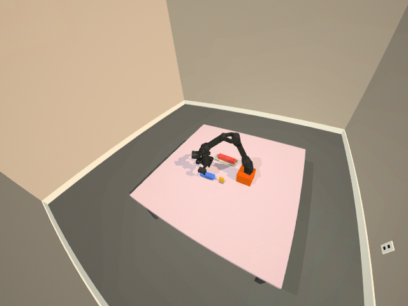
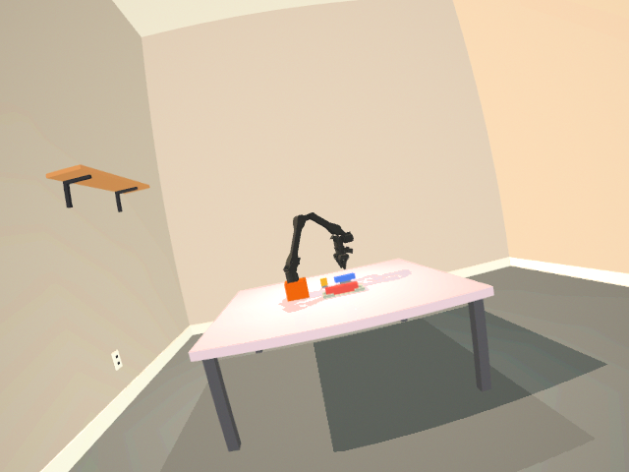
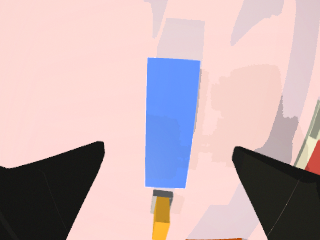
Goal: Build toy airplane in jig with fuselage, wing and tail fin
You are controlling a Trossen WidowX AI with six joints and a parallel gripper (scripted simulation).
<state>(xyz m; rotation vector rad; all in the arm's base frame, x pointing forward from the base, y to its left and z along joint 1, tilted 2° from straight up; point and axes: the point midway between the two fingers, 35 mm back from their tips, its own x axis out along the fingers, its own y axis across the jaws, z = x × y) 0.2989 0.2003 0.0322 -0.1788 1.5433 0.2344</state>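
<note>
A wooden shelf (image 2: 101, 179) on black brackets (image 2: 67, 192) hangs on a wall above a white outlet (image 1: 387, 247) (image 2: 116, 359).

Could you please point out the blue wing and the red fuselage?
Blue rectangular wing (image 1: 207, 175) (image 2: 344, 277) (image 3: 171, 122): top, exterior and wrist views, middle of its body.
Red elongated fuselage (image 1: 227, 159) (image 2: 341, 287): top and exterior views, middle of its body.

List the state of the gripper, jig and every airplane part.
Gripper: open, empty, above the wing
Blue wing: unattached
Yellow tail fin: unattached
Red fuselage: in the jig, full seating unclear
Jig: occupied by the fuselage
</note>
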